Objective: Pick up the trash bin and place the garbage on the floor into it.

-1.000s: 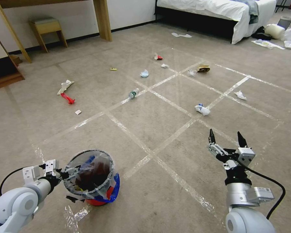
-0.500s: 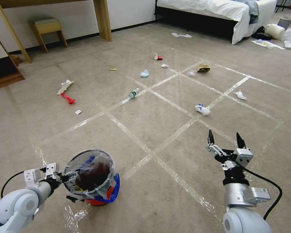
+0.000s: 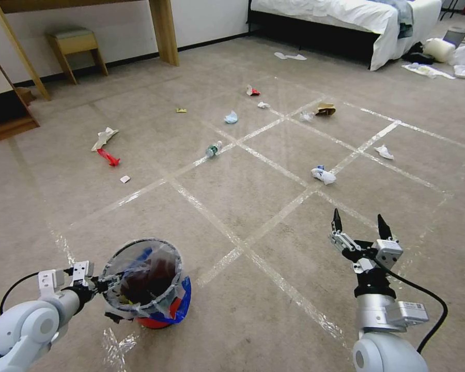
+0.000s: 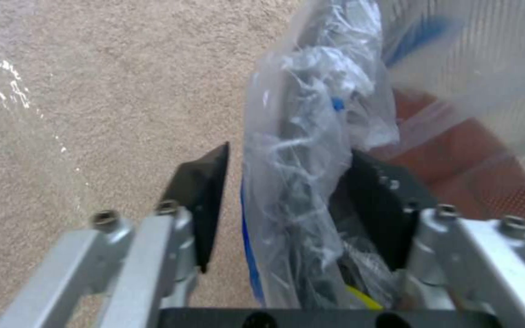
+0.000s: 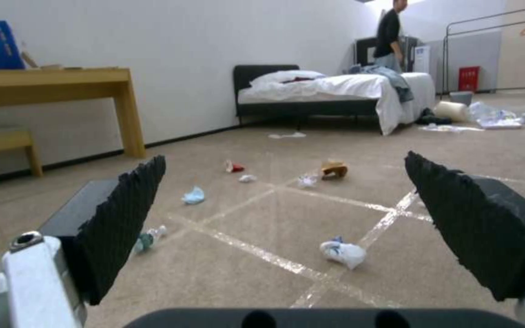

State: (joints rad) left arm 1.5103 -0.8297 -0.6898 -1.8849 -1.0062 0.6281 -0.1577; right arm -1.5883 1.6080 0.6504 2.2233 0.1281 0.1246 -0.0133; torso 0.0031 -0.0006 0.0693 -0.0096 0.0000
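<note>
The trash bin (image 3: 144, 281), red below with a clear liner and a blue patch, stands on the carpeted floor (image 3: 243, 206) at the near left. My left gripper (image 3: 95, 283) is closing at its near rim. One finger (image 4: 205, 200) is outside and the other finger (image 4: 375, 205) is inside the liner (image 4: 311, 136), with a thin gap on the outer side. My right gripper (image 3: 358, 218) hovers open and empty at the near right. Garbage lies ahead: a crumpled white-blue wad (image 3: 323, 175) (image 5: 342, 252), a bottle (image 3: 213, 149), a blue mask (image 3: 231, 118), a brown bag (image 3: 325, 109) and a red-white carton (image 3: 252, 91).
More litter lies at the left: white paper (image 3: 104, 137), a red piece (image 3: 108, 157) and a small white scrap (image 3: 124, 179). A bed (image 3: 346, 15) with clutter beside it stands at the far right, white slippers (image 3: 289, 56) before it. A stool (image 3: 75, 46) and desk leg (image 3: 165, 31) line the far wall.
My left arm has sunk a little, its gripper staying at the bin's rim. My right gripper has barely moved. The bin and the litter have not moved.
</note>
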